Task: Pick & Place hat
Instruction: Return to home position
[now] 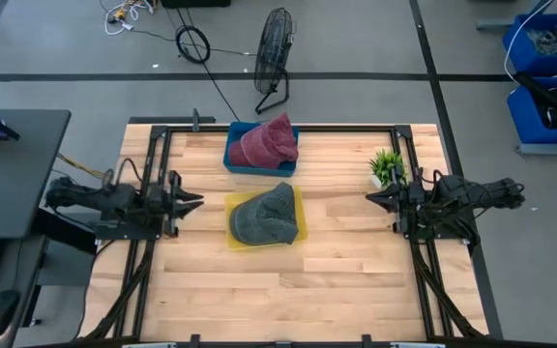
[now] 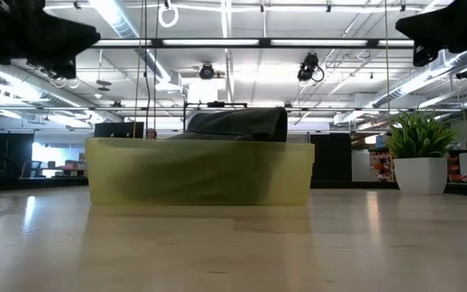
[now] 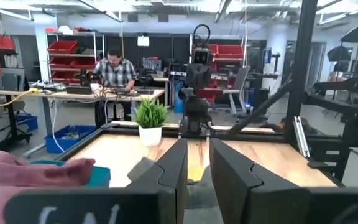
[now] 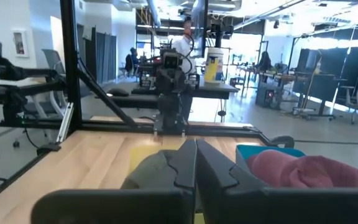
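Grey hat (image 1: 264, 215) half hidden in yellow tray (image 1: 300, 206); left claw (image 1: 197, 201) narrowly parted, right claw (image 1: 371, 197) closed

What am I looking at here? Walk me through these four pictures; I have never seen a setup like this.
This is a two-armed robot at a wooden table. One picture looks straight down from above, one looks level across the tabletop, and two come from cameras on the arms' wrists. The left gripper and the right gripper hang at opposite sides of the table, facing each other. The left one's fingers stand slightly apart; the right one's are shut. Neither holds anything. In the middle, a grey hat lies in a yellow tray. Behind it, a red hat sits in a blue tray. A small potted plant stands near the right arm.
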`<state>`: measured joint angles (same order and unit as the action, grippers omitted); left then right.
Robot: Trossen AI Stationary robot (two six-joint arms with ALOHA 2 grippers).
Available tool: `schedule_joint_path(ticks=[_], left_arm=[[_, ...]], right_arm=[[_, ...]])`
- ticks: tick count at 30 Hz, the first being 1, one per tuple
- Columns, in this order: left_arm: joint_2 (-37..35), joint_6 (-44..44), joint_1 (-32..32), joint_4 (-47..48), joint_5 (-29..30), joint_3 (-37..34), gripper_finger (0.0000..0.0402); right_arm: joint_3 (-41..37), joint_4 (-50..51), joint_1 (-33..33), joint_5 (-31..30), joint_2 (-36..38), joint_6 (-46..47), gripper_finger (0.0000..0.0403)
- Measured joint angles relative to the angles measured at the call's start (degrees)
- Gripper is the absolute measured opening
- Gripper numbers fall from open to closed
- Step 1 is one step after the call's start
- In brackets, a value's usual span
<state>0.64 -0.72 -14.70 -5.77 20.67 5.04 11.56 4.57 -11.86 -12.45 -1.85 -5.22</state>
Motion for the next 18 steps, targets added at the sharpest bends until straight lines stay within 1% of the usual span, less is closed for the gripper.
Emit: schedule_joint_path(ticks=[2,4,7,10,12,18], left_arm=[[-0.02,0.07,0.01,-3.71,-0.01,-2.86,0.0071],[-0.03,0.46,0.26,-4.73,0.01,-4.34,0.0071],[-0.08,-0.22,0.89,-5.43,0.04,-4.41,0.0071],[-0.04,-4.37,1.66,-6.26,0.03,-3.87,0.0071],[-0.12,-5.31,2.1,-7.53,0.03,-3.34,0.0071],[0.07,-2.25,2.43,-3.73,0.02,-3.7,0.0071]], right_arm=[[-0.34,1.02,0.0,-0.02,1.17,-0.52,0.0011],[-0.41,2.6,0.0,-0.04,1.86,-1.28,0.0011],[-0.56,2.87,0.04,-0.03,1.84,-0.07,0.0011],[-0.52,3.11,0.02,-0.07,1.84,0.2,0.0011],[-0.52,3.14,0.02,-0.07,1.86,0.2,0.0011],[-0.52,3.16,0.02,-0.07,1.86,0.2,0.0011]])
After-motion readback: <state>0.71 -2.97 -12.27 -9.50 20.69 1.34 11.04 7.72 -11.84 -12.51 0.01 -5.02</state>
